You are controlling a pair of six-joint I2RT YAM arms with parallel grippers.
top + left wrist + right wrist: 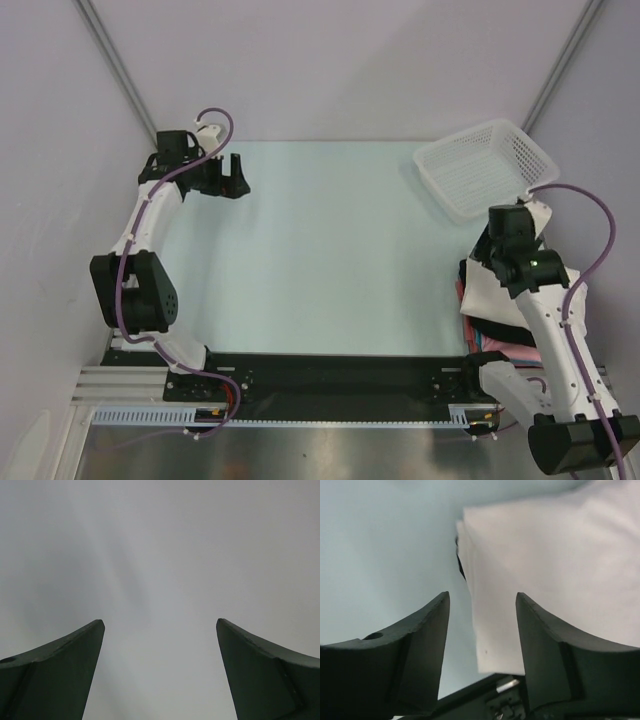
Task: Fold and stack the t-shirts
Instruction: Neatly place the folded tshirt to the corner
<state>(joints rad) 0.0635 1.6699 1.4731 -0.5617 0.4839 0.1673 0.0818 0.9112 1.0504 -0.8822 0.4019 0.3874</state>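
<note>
A folded white t-shirt (482, 292) lies on top of a stack at the table's right edge. Pink (517, 353) and black (488, 331) cloth show beneath it. In the right wrist view the white t-shirt (555, 570) fills the upper right, with a black sliver (460, 566) under its edge. My right gripper (482, 596) hovers over the shirt's far left corner, open, with nothing between its fingers. My left gripper (229, 176) stands open at the far left of the table, holding nothing. In its own view, the left gripper (160, 622) faces only a plain grey surface.
A white mesh basket (485, 165) sits at the back right, just beyond the stack. The right arm's wrist (517, 240) hangs over the stack's far side. Grey walls enclose the table on the left, back and right.
</note>
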